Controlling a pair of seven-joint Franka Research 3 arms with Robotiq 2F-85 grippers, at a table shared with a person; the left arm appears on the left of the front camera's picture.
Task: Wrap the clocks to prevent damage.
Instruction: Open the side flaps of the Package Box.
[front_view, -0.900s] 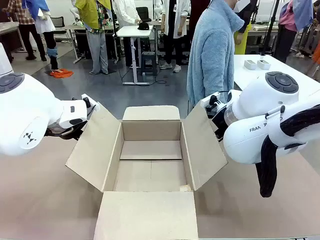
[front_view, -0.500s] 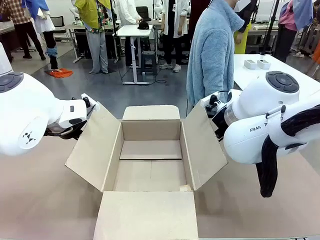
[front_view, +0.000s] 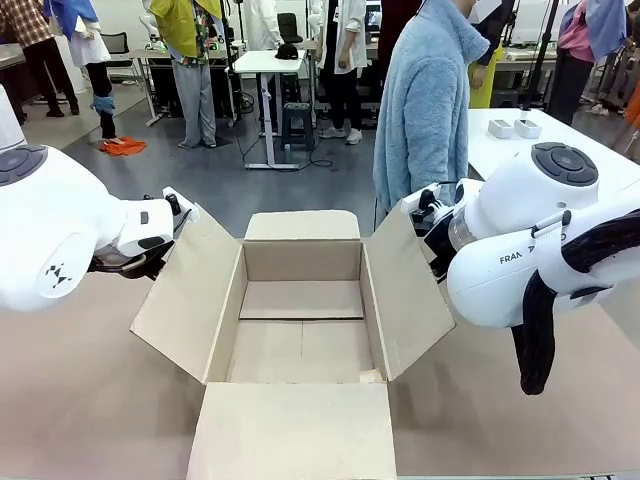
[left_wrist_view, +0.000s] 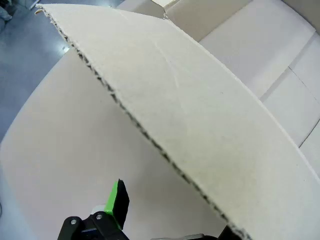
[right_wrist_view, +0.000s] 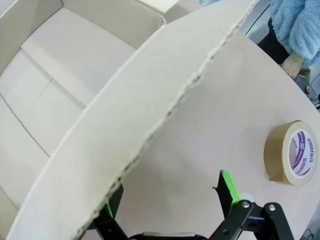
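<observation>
Tan table (front_view: 80, 400), open box (front_view: 300, 262); left pincer (left_wrist_view: 170, 220), right pincer (right_wrist_view: 170, 197) released outside side flaps (front_view: 190, 300).

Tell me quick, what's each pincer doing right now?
Left pincer: open, outside the left box flap, not clamped.
Right pincer: open, outside the right box flap, not clamped.

An open brown cardboard box (front_view: 302, 262) sits centred on the pale desk (front_view: 80, 400); a brown tape roll (right_wrist_view: 292, 152) lies outside its right flap.
</observation>
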